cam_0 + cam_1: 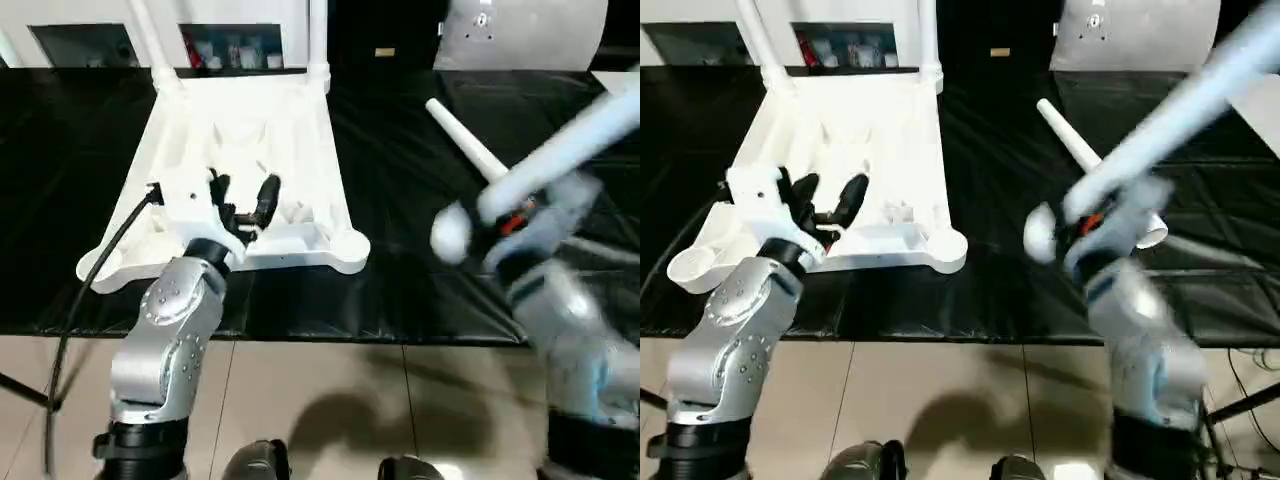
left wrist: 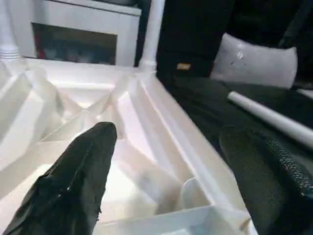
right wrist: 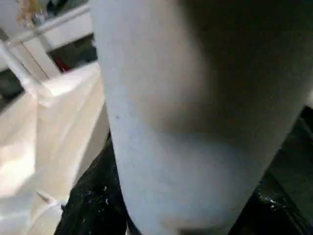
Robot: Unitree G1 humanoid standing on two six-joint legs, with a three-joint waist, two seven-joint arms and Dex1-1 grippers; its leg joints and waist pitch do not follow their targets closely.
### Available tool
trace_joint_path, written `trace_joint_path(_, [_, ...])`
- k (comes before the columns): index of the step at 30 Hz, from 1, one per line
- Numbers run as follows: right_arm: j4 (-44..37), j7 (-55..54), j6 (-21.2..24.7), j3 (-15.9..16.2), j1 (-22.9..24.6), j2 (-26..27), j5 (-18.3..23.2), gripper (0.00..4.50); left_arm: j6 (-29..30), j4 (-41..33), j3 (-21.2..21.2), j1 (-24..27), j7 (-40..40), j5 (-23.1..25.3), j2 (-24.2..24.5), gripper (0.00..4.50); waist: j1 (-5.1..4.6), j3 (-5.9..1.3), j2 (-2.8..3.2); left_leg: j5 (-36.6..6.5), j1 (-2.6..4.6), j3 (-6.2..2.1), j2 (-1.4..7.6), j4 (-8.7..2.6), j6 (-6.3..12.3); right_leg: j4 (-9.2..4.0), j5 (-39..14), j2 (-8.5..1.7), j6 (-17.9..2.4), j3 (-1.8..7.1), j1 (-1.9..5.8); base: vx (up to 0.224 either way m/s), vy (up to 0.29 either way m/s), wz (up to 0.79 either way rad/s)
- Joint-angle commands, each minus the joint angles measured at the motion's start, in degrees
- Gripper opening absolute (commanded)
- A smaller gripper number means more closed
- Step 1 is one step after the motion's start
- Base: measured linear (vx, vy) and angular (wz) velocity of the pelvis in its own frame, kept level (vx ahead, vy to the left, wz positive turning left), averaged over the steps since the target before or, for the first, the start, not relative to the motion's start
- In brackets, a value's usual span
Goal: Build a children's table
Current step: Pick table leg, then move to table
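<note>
— What do the grippers have?
— The right gripper (image 1: 1095,225) clamps a white tapered leg (image 1: 1200,95) slanting up to the right; the left gripper (image 1: 243,203) hovers spread over the tabletop (image 1: 250,130).
— And the tabletop?
— Upside down, ribs up, two legs upright at its far corners, on the black-covered worktable (image 1: 400,270). Another leg (image 1: 465,140) lies beside it.
</note>
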Motion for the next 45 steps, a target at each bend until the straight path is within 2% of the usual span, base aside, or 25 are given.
trace_joint_path(1, [-1.51, 0.37, -1.1, 0.59, 0.8, -1.44, -1.66, 1.93, -0.61, 0.86, -0.27, 0.88, 0.07, 1.64, 0.71, 3.83, 0.35, -5.0, -1.15, -13.06, 1.57, -1.06, 2.89, -4.31, 0.77, -4.87, -14.3, -3.16, -7.65, 2.69, 2.25, 0.0, 0.0, 0.0])
trace_joint_path(7, [-2.0, -0.75, -0.52, -0.14, 0.65, -0.39, -1.4, 1.93, -0.9, 1.38, -0.01, 0.96, -0.03, 2.21, 0.68, 3.83, 3.05, -4.78, -1.24, -6.45, -1.12, -3.73, 3.76, 1.61, 10.22, -8.26, -24.45, -12.87, -8.28, 7.58, 4.02, -0.008, 0.04, -0.03])
trace_joint_path(11, [-2.05, -1.08, -1.57, 1.28, 0.77, -0.84, -3.12, 1.93, -1.11, 1.33, -0.92, 1.02, -0.44, 2.37, 0.61, 3.83, -0.78, -5.4, 1.26, -9.75, 5.22, -1.49, 2.47, -5.58, 14.5, -0.63, -15.52, 2.52, -4.61, -1.2, -1.18, -0.024, 0.152, 0.05])
trace_joint_path(13, [-2.65, -0.34, -2.42, 1.03, 0.86, -1.12, -2.51, 1.93, -1.0, 1.25, -1.1, 1.17, -0.54, 2.53, 0.56, 3.83, -1.62, -4.88, 1.17, -12.89, 4.48, -1.05, 3.84, -8.41, 13.24, 5.67, -10.75, 3.19, 0.04, -3.08, -1.67, -0.047, 0.169, 0.09])
trace_joint_path(16, [-4.07, -0.64, -0.31, -0.6, 0.13, -0.91, -0.49, 1.93, 0.06, 0.82, -1.05, 1.66, -0.06, 3.28, 0.84, 3.83, -0.36, -4.43, -2.47, -26.81, 3.05, -0.77, 3.38, -7.25, 1.89, -1.74, -13.68, -4.72, -1.25, 1.71, -0.88, -0.084, 0.095, 0.02])
trace_joint_path(17, [-4.58, -0.52, 0.58, -0.42, 0.21, -1.16, -0.34, 1.93, 0.49, 0.67, -1.01, 1.73, 0.35, 3.45, 0.74, 3.83, 0.94, -3.98, -3.19, -17.44, 1.49, -5.54, -0.13, 6.94, -0.26, -8.51, -26.66, -16.04, -5.32, 8.79, 0.32, -0.066, 0.107, -0.07])
trace_joint_path(18, [-4.93, -0.44, 1.18, -0.3, 0.26, -1.35, -0.27, 1.93, 0.81, 0.56, -1.0, 1.76, 0.65, 3.59, 0.67, 3.83, 0.75, -3.93, -1.5, -9.65, -0.03, -8.77, 0.77, 8.57, -1.29, -7.47, -28.83, -16.86, -6.99, 8.48, 2.02, -0.066, 0.107, -0.07])
trace_joint_path(19, [-5.93, -0.92, 3.06, -0.57, 0.36, -1.51, 0.03, 1.93, 0.63, 0.42, -0.96, 1.82, 1.05, 4.17, 0.69, 3.83, -0.49, -2.2, -1.14, -5.94, -0.75, -9.77, 0.42, 7.75, -5.3, -7.21, -38.74, -12.33, -6.97, 1.59, 2.57, -0.032, 0.15, -0.43])
trace_joint_path(20, [-6.49, -1.04, 4.37, -0.64, 0.34, -1.89, 0.28, 1.93, 0.65, 0.33, -0.8, 1.83, 1.32, 4.33, 0.67, 3.83, -2.71, -2.1, 0.8, -23.29, -0.15, -11.07, 1.64, 0.04, -10.01, -3.75, -38.15, -3.12, -5.56, -2.59, 2.69, -0.066, 0.17, -0.28])
trace_joint_path(21, [-7.16, -1.11, 5.77, -0.44, 0.33, -2.69, 0.34, 1.93, 0.53, 0.25, -0.63, 1.79, 1.77, 4.72, 0.79, 3.83, -4.42, -2.6, 1.83, -47.46, 1.41, -14.08, 3.57, -5.63, -13.91, 1.13, -20.55, 0.16, -3.32, -1.57, 2.22, -0.066, 0.17, -0.28])
trace_joint_path(25, [-9.11, -0.12, 5.44, -1.83, -0.39, -4.7, 1.58, 1.93, 1.42, 0.09, 0.57, 1.31, 0.52, 3.03, 1.44, 3.83, -4.6, -2.97, 0.96, -41.72, 2.62, -12.57, 1.77, -5.55, -13.12, -0.51, -2.43, -2.17, -3.78, 0.41, 3.41, -0.091, 0.105, 0.01])
trace_joint_path(27, [-7.78, -0.85, 5.21, -2.65, -0.83, -4.86, 0.81, 1.93, 0.96, 0.23, 0.93, 1.36, -0.85, 1.78, 1.4, 3.83, -3.91, -2.66, -0.08, -33.87, 1.33, -10.34, 0.68, -3.99, -10.63, -4.37, -16.98, -4.84, -5.15, 1.58, 3.44, -0.095, 0.021, -0.05])
trace_joint_path(29, [-6.33, -0.62, 4.66, -1.71, -0.61, -5.51, -1.33, 1.93, 0.78, 0.24, 0.61, 1.53, -1.75, 1.3, 1.4, 3.83, -3.55, -1.99, -1.21, -29.3, 3.08, -8.88, 0.19, -0.56, -5.47, -8.6, -45.8, -7.6, -5.23, 2.45, 1.35, -0.102, -0.033, 0.06])
trace_joint_path(31, [-5.25, -0.83, 2.67, -0.99, -0.46, -4.85, -3.05, 1.93, 0.9, 0.0, 0.18, 1.61, -1.6, 1.74, 1.3, 3.83, -3.97, -1.29, -0.9, -28.02, 3.43, -9.16, 0.16, 0.86, -4.75, -10.12, -53.29, -7.82, -4.08, 0.89, 1.06, -0.099, -0.027, -0.01])
trace_joint_path(33, [-4.82, -1.35, 1.26, -1.1, -0.35, -3.31, -2.52, 1.93, 1.02, -0.34, 0.29, 1.67, -1.57, 1.29, 0.8, 3.83, -5.27, -0.9, 1.46, -45.89, 1.19, -10.36, 1.49, -5.26, -10.0, -5.96, -41.75, -2.81, -1.74, -3.05, 3.6, 0.0, 0.0, 0.0])
trace_joint_path(34, [-4.85, -1.73, 0.66, -0.71, -0.19, -3.15, -2.8, 1.93, 1.09, -0.39, 0.3, 1.69, -1.55, 1.18, 0.67, 3.83, -3.21, -1.35, 2.94, -53.81, -1.77, -9.6, 0.91, -12.17, -12.9, 4.84, -16.03, 1.23, -4.04, -3.07, 7.76, -0.083, 0.048, -0.07])
trace_joint_path(35, [-4.91, -1.99, 0.3, -0.36, -0.06, -3.15, -3.06, 1.93, 1.17, -0.4, 0.34, 1.7, -1.59, 1.13, 0.62, 3.83, -2.35, -1.99, 1.18, -48.15, -0.32, -8.18, 0.65, -11.91, -11.4, 4.51, -9.95, 0.92, -4.39, -1.21, 6.21, -0.063, -0.014, 0.08])
trace_joint_path(37, [-4.27, -2.47, -1.0, 2.41, 0.31, -5.36, -7.19, 1.93, 1.45, -0.25, 0.38, 1.79, -1.36, 1.31, 0.54, 3.83, -2.38, -3.02, -2.46, -24.7, 5.3, -7.39, -1.41, 1.88, -8.17, -7.89, -39.32, -9.07, -6.77, 3.37, 0.07, -0.051, -0.041, 0.08])
trace_joint_path(38, [-4.24, -2.41, -0.99, 2.46, 0.32, -5.43, -7.23, 1.93, 1.45, -0.24, 0.38, 1.79, -1.35, 1.31, 0.54, 3.83, -3.22, -1.61, -1.86, -6.96, 4.33, -8.42, -2.22, 7.85, -2.36, -11.47, -55.49, -11.43, -6.89, 4.33, 0.63, -0.053, -0.026, -0.18])
trace_joint_path(39, [-3.92, -1.61, -0.8, 2.81, 0.39, -5.94, -7.26, 1.93, 1.5, -0.18, 0.41, 1.81, -1.35, 1.33, 0.56, 3.83, -3.6, -0.53, -1.38, -6.1, 2.58, -8.85, -1.74, 8.34, -2.73, -10.88, -59.08, -11.63, -6.59, 3.41, 2.54, -0.053, -0.026, -0.18])
trace_joint_path(40, [-3.83, -0.26, -0.15, 2.07, 0.36, -5.58, -5.71, 1.93, 1.53, -0.12, 0.44, 1.77, -1.41, 1.37, 0.59, 3.83, -4.19, 0.17, -0.82, -15.79, 2.72, -8.9, -0.47, 5.87, -4.68, -9.3, -59.05, -9.36, -4.69, -0.07, 4.56, 0.038, 0.063, -0.28])
trace_joint_path(41, [-3.88, 0.55, 0.45, 1.68, 0.29, -5.29, -4.68, 1.93, 1.54, -0.13, 0.44, 1.74, -1.46, 1.42, 0.62, 3.83, -5.03, 0.54, 1.57, -45.23, 6.45, -10.43, 1.16, -1.01, -8.13, -6.5, -46.78, -1.35, -1.98, -3.69, 1.11, -0.054, 0.03, 0.03])
trace_joint_path(42, [-3.93, 1.02, 0.76, 1.51, 0.25, -5.15, -4.22, 1.93, 1.55, -0.13, 0.43, 1.73, -1.49, 1.46, 0.64, 3.83, -6.95, 0.01, 2.22, -63.99, 4.94, -13.44, 3.47, -6.77, -9.32, 0.31, -27.26, 0.91, -1.95, -3.64, 4.24, -0.054, 0.03, 0.03])
trace_joint_path(43, [-4.02, 1.75, 1.18, 1.5, 0.24, -4.93, -3.58, 1.93, 1.58, -0.18, 0.46, 1.74, -1.54, 1.54, 0.66, 3.83, -6.13, -0.83, 3.32, -64.56, 4.71, -13.86, 3.54, -8.42, -8.12, 4.35, -16.41, 1.41, -2.76, -2.37, 6.35, -0.103, 0.007, 0.04])
trace_joint_path(45, [-4.19, 2.1, 1.57, 1.51, 0.22, -4.75, -3.03, 1.93, 1.62, -0.22, 0.49, 1.75, -1.53, 1.55, 0.7, 3.83, -7.57, -0.43, 1.79, -56.14, 7.06, -13.62, 2.21, -7.96, -2.93, 1.13, -11.04, 0.36, -1.5, -0.78, 5.4, 0.0, 0.0, 0.0])
